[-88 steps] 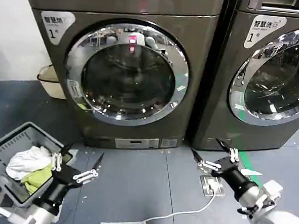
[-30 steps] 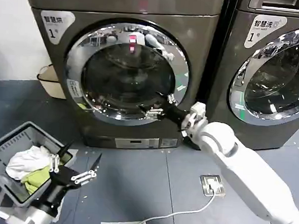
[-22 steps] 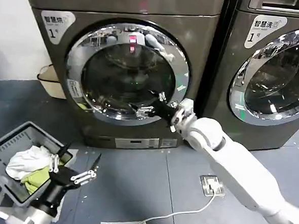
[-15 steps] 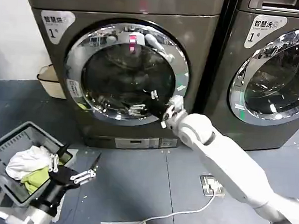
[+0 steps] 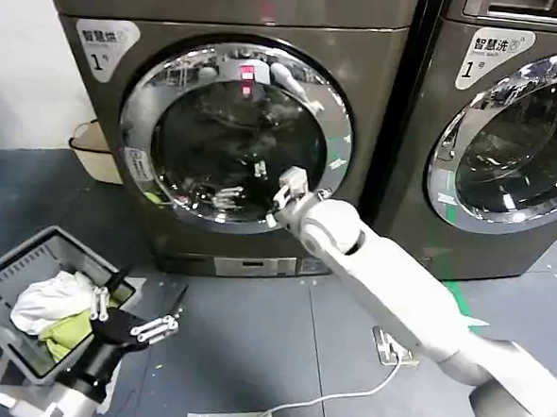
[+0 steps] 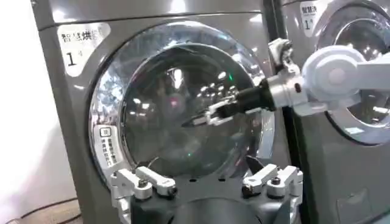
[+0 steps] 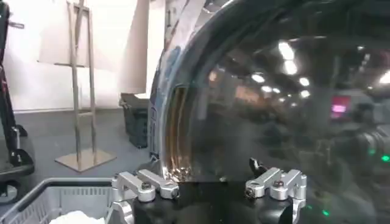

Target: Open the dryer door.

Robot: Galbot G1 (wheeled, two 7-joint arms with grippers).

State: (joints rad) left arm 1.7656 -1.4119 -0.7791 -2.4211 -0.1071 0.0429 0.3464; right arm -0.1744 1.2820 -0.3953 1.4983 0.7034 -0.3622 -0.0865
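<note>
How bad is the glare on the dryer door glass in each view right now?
Head view: the dryer door glass mirrors the room, with a red light reflected near its top, and the right hand blends into those reflections. Left wrist view: reflections are mild, so the right hand stands out against the glass. Right wrist view: ceiling lights speckle the glass, and bright glare runs along the chrome rim.

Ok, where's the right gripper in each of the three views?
Head view: right gripper open, at the lower middle of the dryer door glass.
Left wrist view: right gripper reaching across the glass, beyond the left gripper.
Right wrist view: right gripper in the foreground, glass close ahead.
Shared landmark: chrome door ring.
</note>
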